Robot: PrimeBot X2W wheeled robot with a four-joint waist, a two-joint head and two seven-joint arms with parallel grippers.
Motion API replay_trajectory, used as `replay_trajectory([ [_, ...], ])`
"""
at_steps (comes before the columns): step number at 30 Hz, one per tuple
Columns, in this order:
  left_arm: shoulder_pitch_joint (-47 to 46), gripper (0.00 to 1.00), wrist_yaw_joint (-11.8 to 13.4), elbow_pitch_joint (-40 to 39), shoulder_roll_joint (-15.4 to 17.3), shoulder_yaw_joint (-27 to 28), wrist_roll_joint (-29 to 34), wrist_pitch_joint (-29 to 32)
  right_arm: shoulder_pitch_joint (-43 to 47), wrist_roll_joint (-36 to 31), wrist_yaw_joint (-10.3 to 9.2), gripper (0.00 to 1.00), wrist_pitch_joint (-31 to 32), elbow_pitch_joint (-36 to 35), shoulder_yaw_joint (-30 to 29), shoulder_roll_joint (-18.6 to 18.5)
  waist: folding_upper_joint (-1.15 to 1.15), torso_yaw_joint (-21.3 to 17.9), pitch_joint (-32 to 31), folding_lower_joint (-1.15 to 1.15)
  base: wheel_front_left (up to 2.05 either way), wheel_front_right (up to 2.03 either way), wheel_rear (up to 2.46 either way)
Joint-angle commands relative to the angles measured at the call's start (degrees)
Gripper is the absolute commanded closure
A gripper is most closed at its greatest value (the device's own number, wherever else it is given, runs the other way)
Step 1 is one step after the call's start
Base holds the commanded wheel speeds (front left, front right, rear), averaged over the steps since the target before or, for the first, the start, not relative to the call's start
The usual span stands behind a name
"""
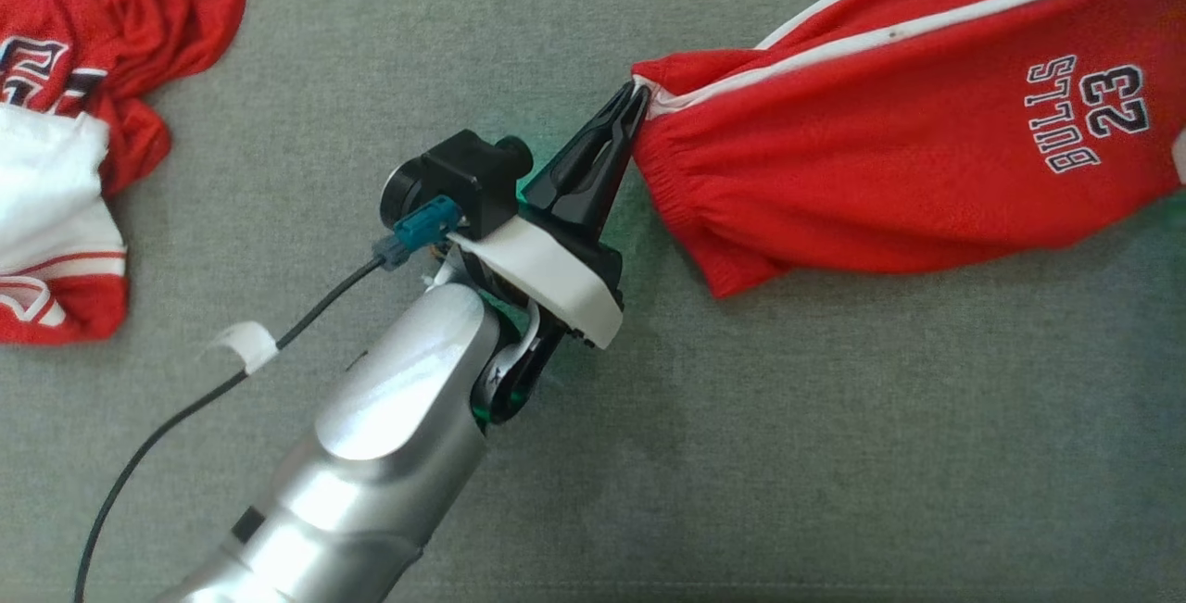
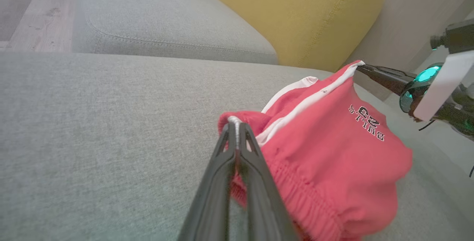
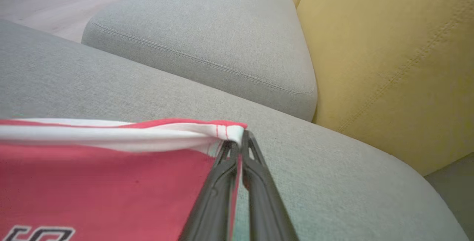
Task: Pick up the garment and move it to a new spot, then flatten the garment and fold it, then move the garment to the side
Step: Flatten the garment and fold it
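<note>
Your left gripper [image 1: 636,101] is clamped shut on the waistband corner of the red shorts [image 1: 908,149], which are stretched out over the grey sofa seat [image 1: 741,445]. Your right gripper [image 3: 240,139] is pinched shut on the shorts' white-striped corner. A heap of clothes [image 1: 74,149] lies at the seat's left side.

Count: 2 grippers (left gripper [image 1: 637,95], right gripper [image 3: 240,141]). 1 red shorts [image 1: 908,149]. 1 red-and-white clothing heap [image 1: 83,121], pieces unclear. 2 grey cushions (near cushion [image 3: 111,93], far cushion [image 3: 207,37]). 1 yellow backrest [image 3: 389,59].
</note>
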Motion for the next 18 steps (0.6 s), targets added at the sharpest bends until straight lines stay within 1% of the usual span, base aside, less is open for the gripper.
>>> replay_trajectory([
  [1, -1.8, 1.0, 0.4, -1.2, 0.1, 2.0, -0.2, -0.5, -1.1, 0.9, -0.04, 0.59, -1.2, -0.6, 0.9, -1.7, 0.0, 0.2, 0.2, -0.01, 0.0, 0.0, 0.0],
  [2, -1.9, 1.0, 0.4, -0.9, 0.1, 2.0, -0.1, -0.7, -2.0, 1.6, -0.04, 0.31, -2.1, 0.7, 1.6, -1.4, 0.0, 0.2, 0.2, -0.01, 0.0, 0.0, 0.0],
  [3, -1.8, 1.0, 0.6, -0.7, 0.0, 2.0, -0.2, -1.0, -2.7, 2.3, -0.04, 0.0, -3.0, 2.0, 2.0, -1.1, 0.0, 0.3, 0.2, -0.01, 0.0, 0.0, 0.0],
  [4, -1.7, 0.72, 0.7, -0.4, 0.0, 1.9, -0.2, -1.3, -3.2, 2.9, -0.04, 0.0, -4.0, 3.1, 2.3, -0.8, 0.0, 0.3, 0.0, -0.01, 0.0, 0.0, 0.0],
  [5, -1.5, 0.12, 0.9, -0.1, -0.1, 1.8, -0.3, -1.5, -3.5, 3.5, -0.04, 0.0, -4.9, 4.2, 2.6, -0.7, 0.0, 0.4, -0.3, -0.01, 0.0, 0.0, 0.0],
  [6, -1.2, 0.0, 1.3, 0.1, -0.2, 1.9, -0.3, -1.9, -3.6, 4.1, -0.04, 0.0, -5.8, 5.1, 2.9, -0.6, 0.0, 0.5, -0.6, -0.01, 0.0, 0.0, 0.0],
  [9, -0.3, 0.0, 2.2, 0.7, -0.1, 1.1, 1.0, -3.4, -2.6, 7.3, -0.04, 0.0, -7.8, 7.3, 3.9, -0.8, 0.0, 0.8, -1.9, -0.01, 0.0, 0.0, 0.0],
  [11, 0.6, 0.0, 3.5, 0.8, 0.0, 0.9, 2.2, -5.8, -0.9, 10.2, -0.04, 0.0, -8.2, 8.1, 4.2, -0.7, 0.0, 0.9, -3.1, -0.01, 0.0, 0.0, 0.0],
  [14, 2.8, 0.0, 7.3, 0.0, 0.5, 1.4, 5.5, -10.3, 2.5, 15.6, -0.04, 0.0, -6.5, 8.4, 5.2, -0.6, 0.0, 1.2, -4.9, -0.01, 0.0, 0.0, 0.0],
  [18, 7.3, 0.0, 13.3, -4.8, 1.2, 3.4, 11.2, -12.3, 5.8, 21.3, -0.04, 0.0, -4.3, 9.0, 6.1, -2.1, 0.0, 2.4, -6.4, -0.01, 0.0, 0.0, 0.0],
])
